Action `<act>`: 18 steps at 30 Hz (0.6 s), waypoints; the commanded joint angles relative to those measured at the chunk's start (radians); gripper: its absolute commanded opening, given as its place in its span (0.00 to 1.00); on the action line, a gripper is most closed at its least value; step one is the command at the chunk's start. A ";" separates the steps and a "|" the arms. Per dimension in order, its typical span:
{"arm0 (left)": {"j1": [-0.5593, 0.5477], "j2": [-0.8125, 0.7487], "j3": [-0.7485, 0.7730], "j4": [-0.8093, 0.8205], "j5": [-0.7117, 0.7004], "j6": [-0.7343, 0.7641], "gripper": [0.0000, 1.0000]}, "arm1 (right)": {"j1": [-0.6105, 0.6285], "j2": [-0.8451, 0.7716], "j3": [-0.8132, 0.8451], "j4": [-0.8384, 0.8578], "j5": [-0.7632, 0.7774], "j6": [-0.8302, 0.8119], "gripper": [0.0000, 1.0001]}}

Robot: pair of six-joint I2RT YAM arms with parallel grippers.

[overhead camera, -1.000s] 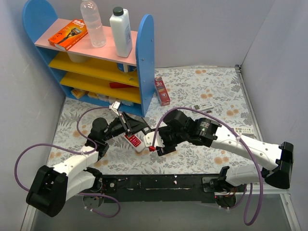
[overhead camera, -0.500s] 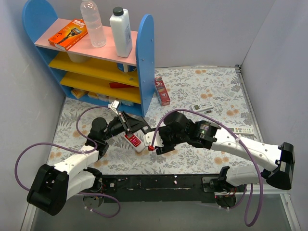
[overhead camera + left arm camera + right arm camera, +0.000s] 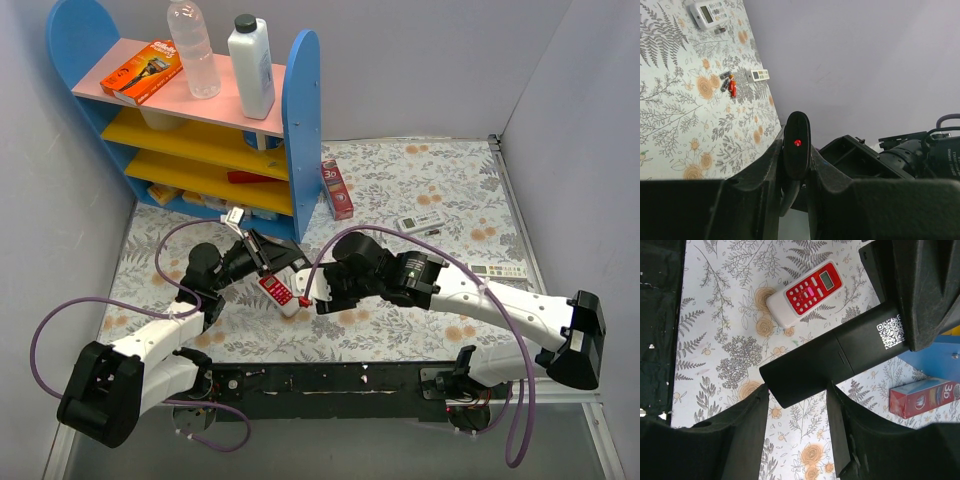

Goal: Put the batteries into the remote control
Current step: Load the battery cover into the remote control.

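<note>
- The right arm has shifted only slightly in the last second. Its right gripper (image 3: 318, 291) is close beside the left arm's hand, much as it was a moment ago.
- As it moved, its purple cable came off the small white remote with a grey display (image 3: 418, 224) at the back of the flowered tablecloth (image 3: 420, 165), and that remote now shows whole.
- The left arm has scarcely moved. Its left gripper (image 3: 797, 165) is clamped on the slim, long, all-black remote control (image 3: 840, 357) and holds it in the air, back face up, with the square code label showing.
- From the right wrist, the right gripper (image 3: 797, 390) has its fingers (image 3: 745, 435) parted, and the free end of the black remote lies across the gap. I can't tell whether the pads are touching it.
- The short red-and-white remote (image 3: 802, 292) lies on the cloth just below the two hands, untouched.
- The batteries (image 3: 730, 85), tiny red and dark cells, still lie in a cluster far over on the right of the table, beside another small white remote (image 3: 757, 75) and well apart from both hands.
- To my eye the right hand is going for the back cover, so loading hasn't started: no cell is in either hand, and the compartment looks shut.
</note>
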 commanded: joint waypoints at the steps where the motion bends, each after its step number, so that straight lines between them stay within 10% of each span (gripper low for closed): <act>1: -0.034 -0.050 0.064 0.075 0.130 -0.168 0.00 | -0.009 0.062 0.023 0.192 0.091 0.039 0.54; 18: -0.031 -0.119 0.111 -0.406 -0.158 0.210 0.00 | -0.055 -0.091 -0.081 0.209 0.122 0.452 0.86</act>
